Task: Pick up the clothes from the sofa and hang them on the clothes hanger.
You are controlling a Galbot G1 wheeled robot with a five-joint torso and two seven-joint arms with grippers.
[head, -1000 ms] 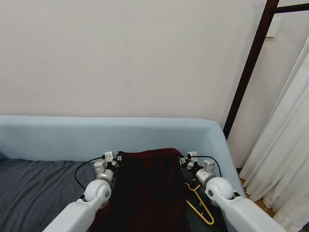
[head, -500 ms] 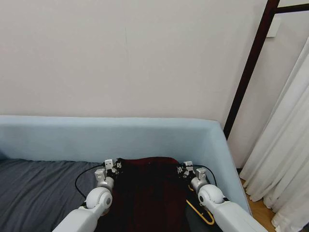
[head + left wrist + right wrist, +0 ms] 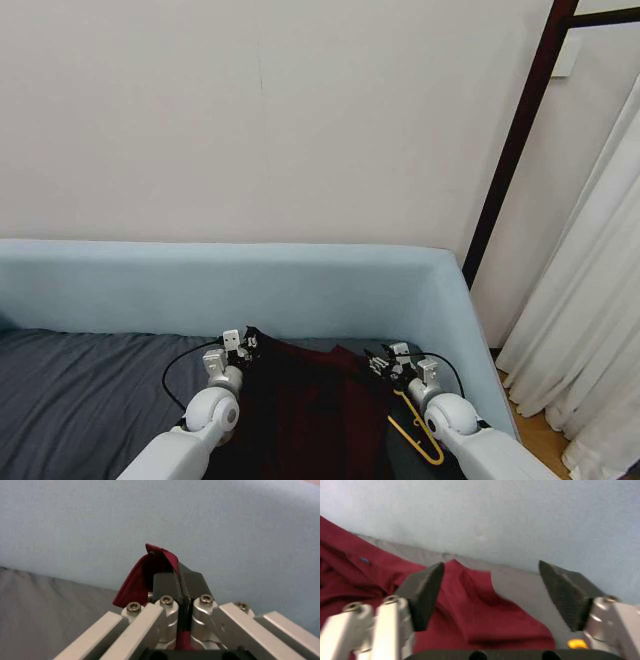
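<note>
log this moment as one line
left gripper: jaws shut on red garment | right gripper: jaws open above garment | yellow hanger: lying on sofa beside garment

A: Light in here?
B: Soft, even, fairly bright on the plain off-white wall [image 3: 250, 120]; the sheer white curtain [image 3: 590, 330] glows palest.
A: Shadows?
B: Faint. The dark red cloth [image 3: 310, 400] goes near-black in its folds.

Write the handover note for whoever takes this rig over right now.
Left end effector: shut on a corner of the red garment, near the sofa backrest.
Right end effector: open, poised over the garment's other corner.
Garment lies on the sofa; yellow hanger beside it by the right arm; dark rack post stands at the right.
Done: one corner gripped. Left: grip the other side, lift, hang.
</note>
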